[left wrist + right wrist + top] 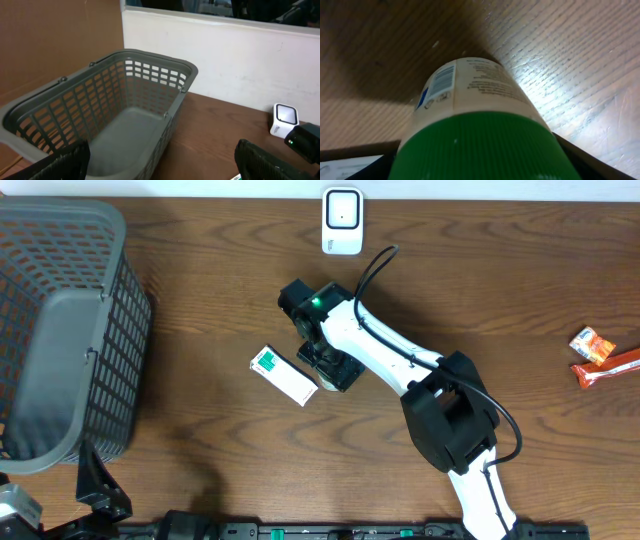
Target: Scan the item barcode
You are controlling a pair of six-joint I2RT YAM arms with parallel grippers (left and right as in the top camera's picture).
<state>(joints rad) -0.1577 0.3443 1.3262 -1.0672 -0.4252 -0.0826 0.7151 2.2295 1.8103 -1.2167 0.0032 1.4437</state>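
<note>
A bottle [470,95] with a cream body and a ribbed green cap [485,150] fills the right wrist view, a barcode [442,80] showing on its left side. My right gripper [485,170] has a dark finger on each side of the cap; whether they touch it is not visible. In the overhead view that gripper [330,367] points down at mid-table and hides the bottle. The white scanner [342,220] stands at the far edge. My left gripper [162,167] is open and empty, near the table's front left corner.
A grey mesh basket [110,310] takes up the left side and is empty inside [125,130]. A white and green box [283,374] lies just left of the right gripper. Orange snack packs [600,358] lie at the far right.
</note>
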